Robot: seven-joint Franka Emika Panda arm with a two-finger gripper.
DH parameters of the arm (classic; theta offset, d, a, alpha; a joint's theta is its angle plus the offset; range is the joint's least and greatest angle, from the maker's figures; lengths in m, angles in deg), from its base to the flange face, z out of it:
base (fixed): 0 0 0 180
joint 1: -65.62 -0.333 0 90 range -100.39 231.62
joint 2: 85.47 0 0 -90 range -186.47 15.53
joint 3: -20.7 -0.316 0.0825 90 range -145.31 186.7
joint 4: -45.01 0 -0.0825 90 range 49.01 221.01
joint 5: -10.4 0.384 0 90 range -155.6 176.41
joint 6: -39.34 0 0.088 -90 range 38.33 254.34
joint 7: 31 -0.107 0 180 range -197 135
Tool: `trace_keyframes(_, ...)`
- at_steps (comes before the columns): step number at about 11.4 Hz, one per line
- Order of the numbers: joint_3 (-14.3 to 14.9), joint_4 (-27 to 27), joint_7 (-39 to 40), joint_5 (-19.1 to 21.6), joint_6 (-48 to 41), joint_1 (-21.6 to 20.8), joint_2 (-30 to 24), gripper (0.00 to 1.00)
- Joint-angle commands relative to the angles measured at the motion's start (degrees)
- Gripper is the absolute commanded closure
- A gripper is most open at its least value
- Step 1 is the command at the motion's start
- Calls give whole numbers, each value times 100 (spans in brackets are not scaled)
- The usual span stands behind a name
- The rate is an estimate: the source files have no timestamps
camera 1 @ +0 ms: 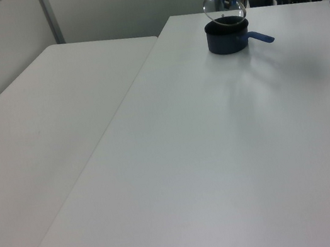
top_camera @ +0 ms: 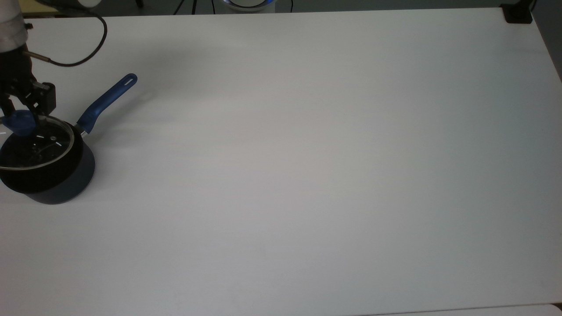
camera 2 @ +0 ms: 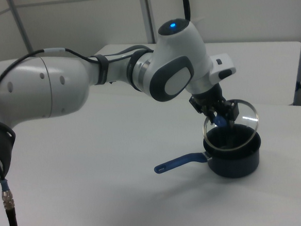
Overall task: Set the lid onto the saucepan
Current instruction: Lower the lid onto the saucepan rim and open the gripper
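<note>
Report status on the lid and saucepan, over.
Gripper shut on the lid's blue knob. Lid tilted over the saucepan, not yet seated. Nothing in the way on the table.
</note>
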State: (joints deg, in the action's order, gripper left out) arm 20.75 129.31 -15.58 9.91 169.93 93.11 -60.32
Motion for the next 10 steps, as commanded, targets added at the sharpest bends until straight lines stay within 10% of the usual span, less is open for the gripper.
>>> trace_keyframes(1, 56, -80, 93, -38, 98, -34, 95, 57)
trace_keyframes(10, 56, -36, 67, -21, -113, -43, 86, 57)
